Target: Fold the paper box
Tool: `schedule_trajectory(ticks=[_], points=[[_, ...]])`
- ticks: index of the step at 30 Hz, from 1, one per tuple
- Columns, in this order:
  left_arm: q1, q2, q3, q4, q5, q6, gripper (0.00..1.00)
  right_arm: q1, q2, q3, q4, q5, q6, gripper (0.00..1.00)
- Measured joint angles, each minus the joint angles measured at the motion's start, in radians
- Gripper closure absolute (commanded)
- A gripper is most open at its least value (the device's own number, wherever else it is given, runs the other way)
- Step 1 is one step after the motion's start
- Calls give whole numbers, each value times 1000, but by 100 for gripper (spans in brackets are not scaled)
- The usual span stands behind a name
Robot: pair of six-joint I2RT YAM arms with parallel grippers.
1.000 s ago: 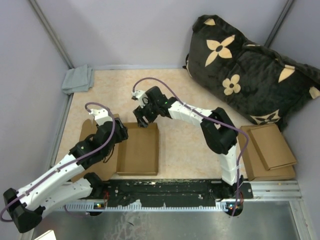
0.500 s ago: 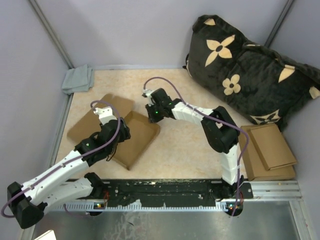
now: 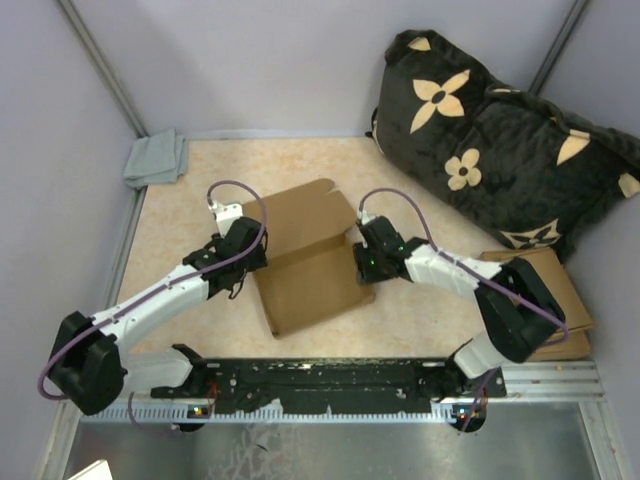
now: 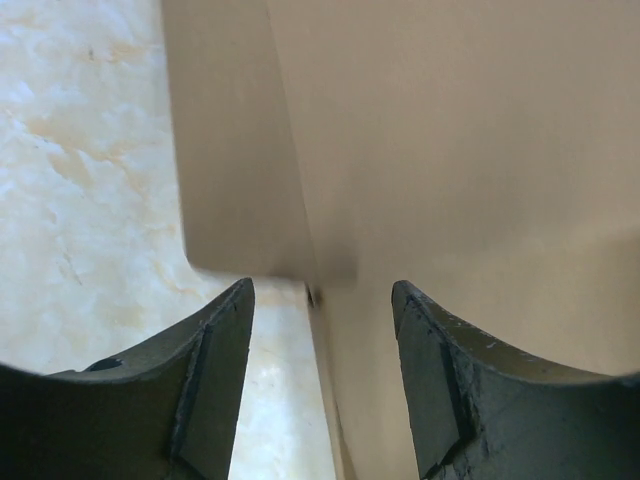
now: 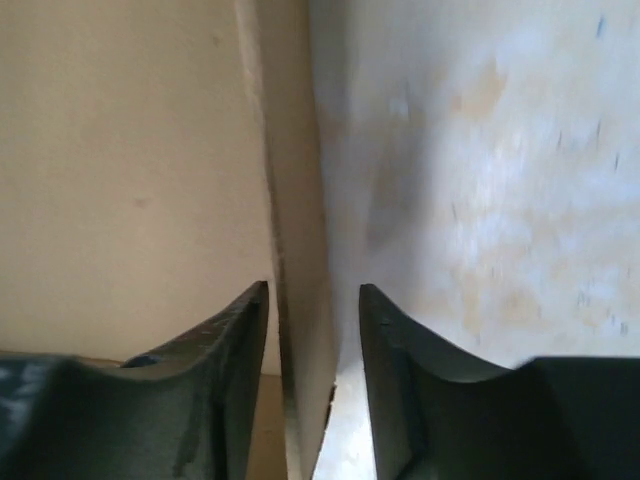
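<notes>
Top external showed us the paper box [image 3: 310, 285] part-folded, lid unclosed; left gripper [image 4: 322, 290] gaped astride a wall, right gripper [image 5: 313, 292] we couldn't tell.

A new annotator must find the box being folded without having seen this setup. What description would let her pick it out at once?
On the beige table, look to the middle, between the left gripper and right gripper: the paper box lies there, brown cardboard with raised walls. The other cardboard, beside the black flowered cushion at right, lies flat.
</notes>
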Motion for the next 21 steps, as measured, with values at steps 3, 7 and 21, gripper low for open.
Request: schedule_trajectory(ticks=[3, 7, 21], points=[[77, 45, 13, 18, 48, 24, 37, 15, -76, -77, -46, -1, 44, 24], [113, 53, 27, 15, 97, 45, 39, 19, -156, -92, -70, 3, 85, 7], [112, -183, -32, -69, 349, 63, 45, 6, 59, 148, -56, 47, 19, 72]])
